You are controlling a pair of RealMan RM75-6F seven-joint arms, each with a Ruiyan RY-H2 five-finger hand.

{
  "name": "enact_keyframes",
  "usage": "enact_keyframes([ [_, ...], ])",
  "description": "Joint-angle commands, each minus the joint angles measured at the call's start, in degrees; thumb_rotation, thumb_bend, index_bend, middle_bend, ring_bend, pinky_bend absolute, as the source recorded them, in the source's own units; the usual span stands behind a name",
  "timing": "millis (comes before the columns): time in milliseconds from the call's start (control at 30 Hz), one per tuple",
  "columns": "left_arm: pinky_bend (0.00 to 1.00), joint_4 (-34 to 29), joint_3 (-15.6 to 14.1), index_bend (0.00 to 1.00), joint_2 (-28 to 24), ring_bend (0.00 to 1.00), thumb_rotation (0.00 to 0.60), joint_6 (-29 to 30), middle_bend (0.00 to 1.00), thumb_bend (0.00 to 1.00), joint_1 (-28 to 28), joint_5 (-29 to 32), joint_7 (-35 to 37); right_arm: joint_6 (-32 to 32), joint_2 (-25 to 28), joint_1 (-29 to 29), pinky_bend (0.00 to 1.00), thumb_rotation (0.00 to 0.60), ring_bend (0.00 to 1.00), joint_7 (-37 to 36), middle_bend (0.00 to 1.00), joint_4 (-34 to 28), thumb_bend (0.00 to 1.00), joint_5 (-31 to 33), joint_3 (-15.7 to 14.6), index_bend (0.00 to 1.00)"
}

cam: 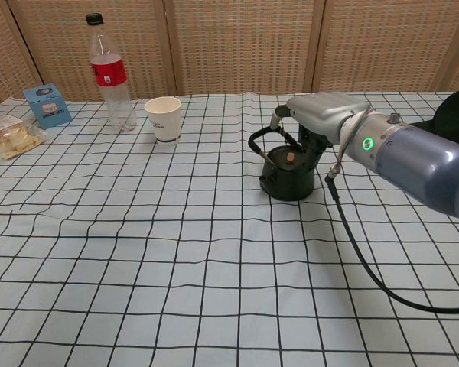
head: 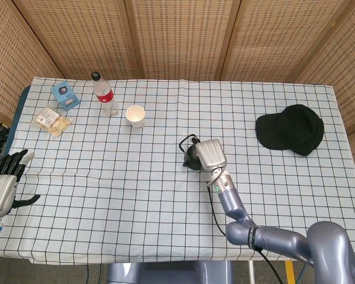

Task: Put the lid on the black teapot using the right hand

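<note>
The black teapot (cam: 285, 180) stands mid-table with its wire handle up. Its lid (cam: 290, 158), marked by a small brown knob, sits on the pot's mouth. My right hand (cam: 321, 115) hovers just above and to the right of the pot, fingers hanging behind it, and none of them grips the knob. In the head view the right hand (head: 210, 154) covers most of the teapot (head: 191, 157). My left hand (head: 2, 184) hovers over the table's left edge with its fingers spread, holding nothing.
A plastic bottle (cam: 109, 73) and a paper cup (cam: 163, 118) stand at the back left. A blue box (head: 65, 95) and a snack packet (head: 53, 122) lie further left. A black cap (head: 291, 129) lies at the right.
</note>
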State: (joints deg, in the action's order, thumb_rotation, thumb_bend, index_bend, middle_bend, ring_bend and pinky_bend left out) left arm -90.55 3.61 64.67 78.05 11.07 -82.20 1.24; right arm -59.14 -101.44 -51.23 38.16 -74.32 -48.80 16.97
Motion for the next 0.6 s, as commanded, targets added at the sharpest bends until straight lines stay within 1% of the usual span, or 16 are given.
enact_keyframes([
  [33,0.00,-0.1,0.0,0.00,0.0,0.00,0.600,0.1,0.00,0.00,-0.1,-0.1,0.0,-0.7,0.5,0.1,0.66,0.600,0.96,0.5,0.98,-1.1,0.38,0.0,0.1,0.21],
  [133,0.00,-0.2,0.0,0.00,-0.1,0.00,0.600,0.5,0.00,0.00,-0.2,-0.2,0.2,-1.6,1.0,0.2,0.65,0.600,0.94,0.9,0.97,-2.3,0.38,-0.4,0.1,0.19],
  [200,0.00,-0.2,0.0,0.00,-0.2,0.00,0.600,0.6,0.00,0.00,-0.2,-0.3,0.3,-2.6,1.5,0.3,0.64,0.600,0.92,1.0,0.94,-3.2,0.38,-1.0,0.2,0.19],
  [300,0.00,-0.1,0.1,0.00,-0.2,0.00,0.600,0.8,0.00,0.00,-0.3,-0.3,0.5,-4.8,3.0,1.2,0.58,0.600,0.84,0.7,0.85,-5.7,0.38,-2.7,0.1,0.18],
  [333,0.00,-0.1,0.1,0.00,-0.2,0.00,0.600,0.8,0.00,0.00,-0.3,-0.3,0.5,-5.9,3.7,1.6,0.55,0.600,0.80,0.7,0.80,-6.7,0.38,-3.9,-0.2,0.18],
  [433,0.00,0.1,0.1,0.00,-0.1,0.00,0.600,0.7,0.00,0.00,-0.2,-0.3,0.5,-10.2,6.4,3.6,0.51,0.600,0.72,1.0,0.68,-10.2,0.35,-8.3,-1.9,0.18],
  [500,0.00,0.2,0.1,0.00,0.1,0.00,0.600,0.8,0.00,0.00,-0.2,-0.4,0.6,-13.7,8.1,5.5,0.50,0.600,0.64,1.2,0.59,-12.4,0.33,-11.6,-3.5,0.18],
  [533,0.00,0.3,0.1,0.00,0.3,0.00,0.600,0.9,0.00,0.00,-0.2,-0.6,0.5,-16.1,9.2,7.0,0.47,0.600,0.56,0.8,0.51,-13.7,0.32,-14.1,-4.8,0.18],
  [567,0.00,0.4,0.1,0.00,0.5,0.00,0.600,1.0,0.00,0.00,-0.2,-0.8,0.4,-17.7,10.1,8.2,0.43,0.600,0.45,0.4,0.41,-14.6,0.32,-15.8,-5.9,0.18],
  [600,0.00,0.6,0.0,0.00,0.6,0.00,0.600,1.2,0.00,0.00,-0.2,-1.0,0.2,-19.2,11.1,9.5,0.38,0.600,0.37,-0.3,0.33,-15.5,0.31,-17.5,-7.1,0.18],
])
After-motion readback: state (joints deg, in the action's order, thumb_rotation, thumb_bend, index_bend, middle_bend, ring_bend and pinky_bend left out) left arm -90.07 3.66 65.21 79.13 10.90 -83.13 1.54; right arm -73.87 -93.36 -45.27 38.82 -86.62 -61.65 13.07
